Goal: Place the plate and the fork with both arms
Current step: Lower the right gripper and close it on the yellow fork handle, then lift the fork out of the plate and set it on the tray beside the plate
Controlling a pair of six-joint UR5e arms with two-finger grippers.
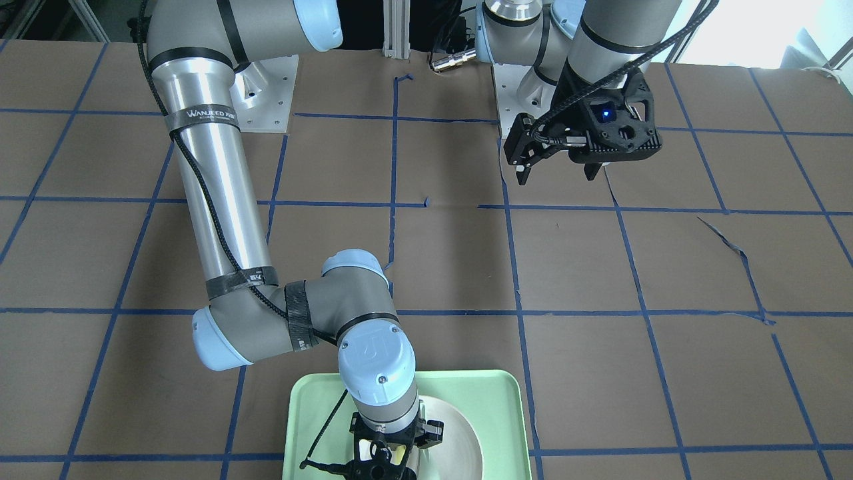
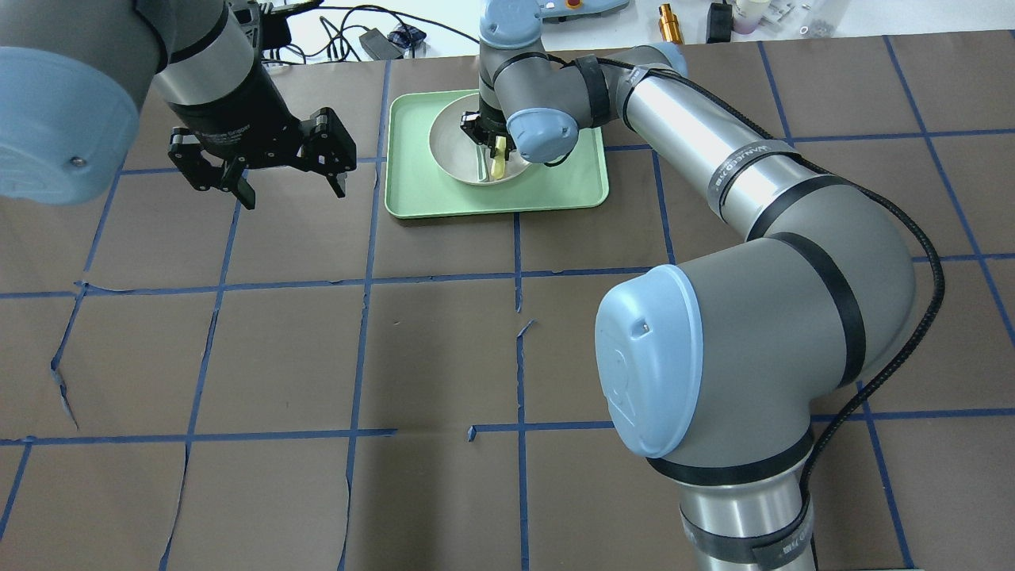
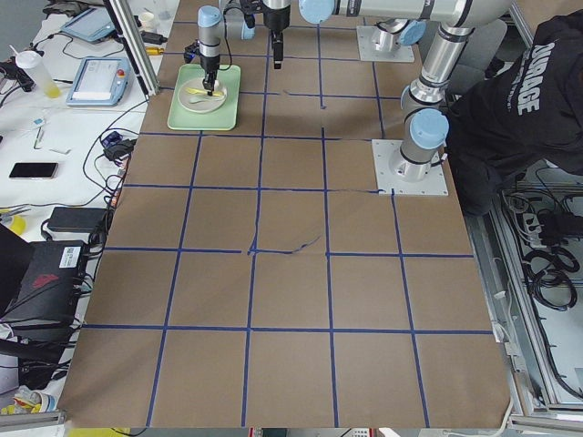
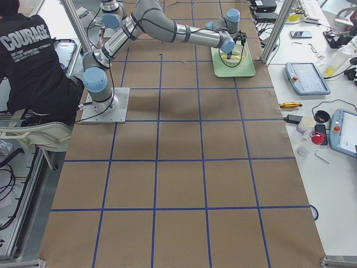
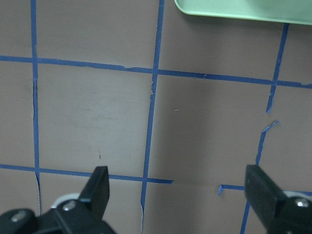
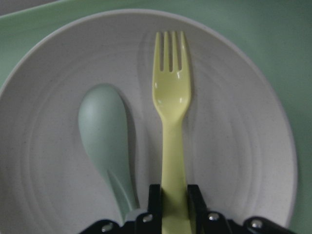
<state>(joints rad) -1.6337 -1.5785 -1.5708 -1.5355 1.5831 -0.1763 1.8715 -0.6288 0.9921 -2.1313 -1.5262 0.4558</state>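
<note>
Brown paper crossed by a grid of blue tape covers the worktop [image 1: 453, 267]. From the front-facing camera we see a mint-green tray [image 1: 516, 407] at the near edge, with the plate [image 1: 460, 433] lying in it. The right arm [image 1: 213, 200] reaches down over the plate, and its wrist hides what is beneath. The left arm [image 1: 613, 40] hangs far off by the robot's base, well apart from the tray. Its left fingers [image 1: 522, 175] are spread wide, with nothing between them.

From overhead the tray sits at the far side, and we can make out the fork [image 2: 497, 165] over the plate, under the right wrist. The left fingers hover to the left of the tray, above bare paper.

Both side views show the tray and plate too small for us to add anything.

Through the left wrist camera we see two black fingers far apart, with only paper and tape below them.

Through the right wrist camera the right fingers [image 6: 155, 197] are closed on the fork's handle, one on each side. The tines point away across the middle of the plate. We cannot tell whether the fork rests on the plate or hangs just above it. A grey-green spoon [image 6: 105, 141] lies in the plate just left of the fork.
</note>
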